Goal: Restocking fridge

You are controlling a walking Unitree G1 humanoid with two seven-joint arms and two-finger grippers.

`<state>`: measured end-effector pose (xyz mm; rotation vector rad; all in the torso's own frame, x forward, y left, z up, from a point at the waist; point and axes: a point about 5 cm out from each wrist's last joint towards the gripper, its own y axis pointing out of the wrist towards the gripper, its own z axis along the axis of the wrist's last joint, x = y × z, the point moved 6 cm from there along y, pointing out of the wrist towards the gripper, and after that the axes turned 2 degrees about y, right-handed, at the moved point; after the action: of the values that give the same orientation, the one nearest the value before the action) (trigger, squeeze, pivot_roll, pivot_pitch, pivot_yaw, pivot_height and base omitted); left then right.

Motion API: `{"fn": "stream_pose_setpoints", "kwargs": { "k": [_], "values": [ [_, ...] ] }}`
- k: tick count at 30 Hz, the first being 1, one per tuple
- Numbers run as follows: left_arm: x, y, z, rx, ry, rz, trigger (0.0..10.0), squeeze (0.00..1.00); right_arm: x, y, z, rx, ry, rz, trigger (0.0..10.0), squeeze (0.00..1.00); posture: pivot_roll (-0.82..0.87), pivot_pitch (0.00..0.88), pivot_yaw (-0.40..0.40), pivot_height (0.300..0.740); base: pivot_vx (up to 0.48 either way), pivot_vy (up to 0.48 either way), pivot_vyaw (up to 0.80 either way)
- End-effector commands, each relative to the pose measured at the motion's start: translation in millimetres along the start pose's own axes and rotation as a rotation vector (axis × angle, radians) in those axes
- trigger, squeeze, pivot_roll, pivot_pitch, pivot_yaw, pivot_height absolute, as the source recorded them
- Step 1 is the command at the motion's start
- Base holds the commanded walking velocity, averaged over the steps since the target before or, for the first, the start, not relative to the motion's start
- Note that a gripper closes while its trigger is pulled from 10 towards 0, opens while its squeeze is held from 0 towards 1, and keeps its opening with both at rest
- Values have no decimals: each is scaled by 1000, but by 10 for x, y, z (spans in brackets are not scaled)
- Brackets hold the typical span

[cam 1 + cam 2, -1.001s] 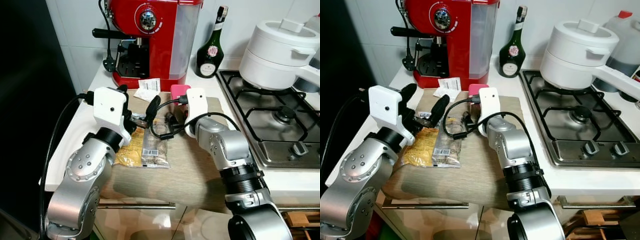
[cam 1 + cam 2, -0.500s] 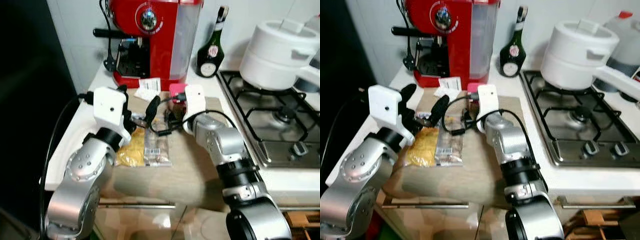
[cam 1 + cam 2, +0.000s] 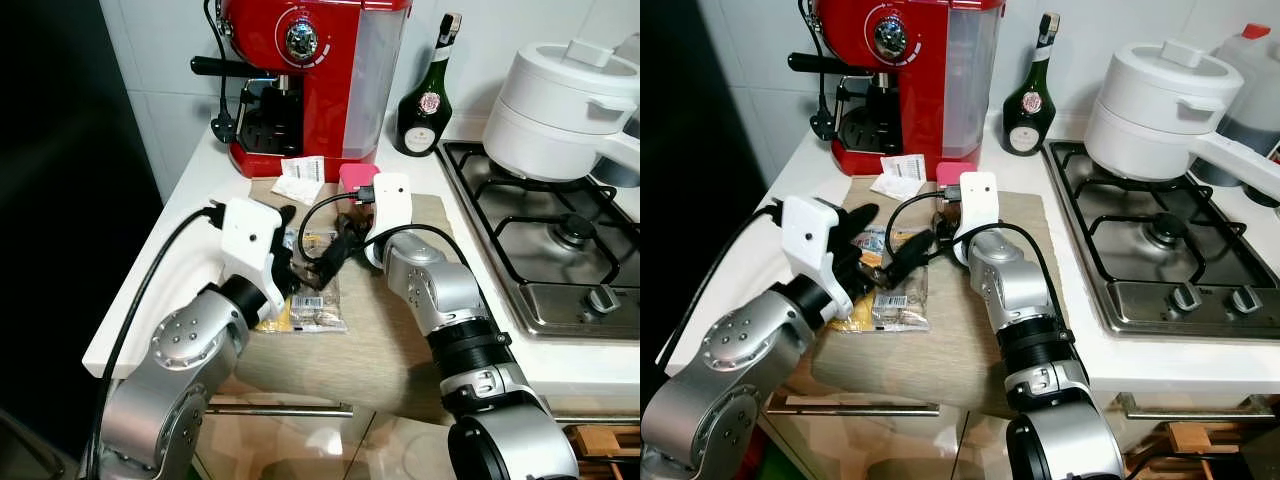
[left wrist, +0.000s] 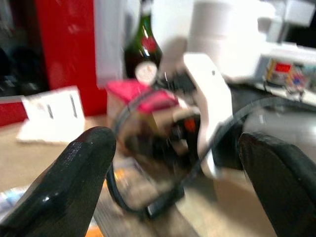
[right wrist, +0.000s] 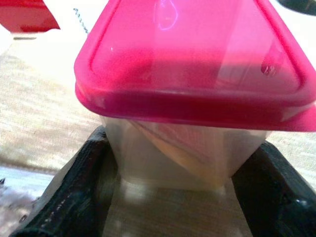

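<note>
My right hand (image 5: 168,197) has its black fingers (image 5: 74,192) either side of a clear container (image 5: 173,158), pink lid (image 5: 192,64), on the woven surface (image 5: 44,113).

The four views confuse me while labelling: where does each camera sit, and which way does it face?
Eye views: on the head, looking down at the counter; both silver arms show.
Left wrist view: along the left claw, open, toward the right arm.
Right wrist view: along the right claw, its fingers beside the pink-lidded container.
Shared: that container, the red coffee machine.

The white tabletop (image 3: 165,265) carried a red coffee machine (image 3: 310,80), a bottle (image 3: 424,95), and a beige mat (image 3: 370,330) with what looked like snack packets (image 3: 305,300).
</note>
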<state>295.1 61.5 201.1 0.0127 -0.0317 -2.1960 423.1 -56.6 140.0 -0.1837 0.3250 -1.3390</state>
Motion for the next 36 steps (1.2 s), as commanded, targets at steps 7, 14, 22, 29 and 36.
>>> {"fn": "stream_pose_setpoints", "kwargs": {
  "k": [7, 14, 22, 29, 36],
  "values": [
    [33, -29, -7, -24, 28, -44, 10000, 0, 86, -32, 277, 143, -41, -44, 0, 0, 36, 0, -28, 740, 0, 0, 0],
    [11, 24, 26, -13, 78, -59, 10000, 0, 110, -69, 566, 289, -64, -55, 0, 0, 34, 0, -29, 740, 0, 0, 0],
    [-93, 172, 189, 110, 117, 13, 10000, 0, 452, -345, 942, 562, -130, -187, 0, 0, -3, 0, -30, 740, 0, 0, 0],
    [-268, 263, 109, 113, 121, 105, 10000, 0, 611, -540, 1022, 706, -212, -271, 0, 0, -19, 0, -21, 740, 0, 0, 0],
    [-512, 251, 238, 208, 129, 267, 10000, 0, 576, -838, 1028, 858, -296, -239, 0, 0, -25, 0, -28, 740, 0, 0, 0]
  ]
}}
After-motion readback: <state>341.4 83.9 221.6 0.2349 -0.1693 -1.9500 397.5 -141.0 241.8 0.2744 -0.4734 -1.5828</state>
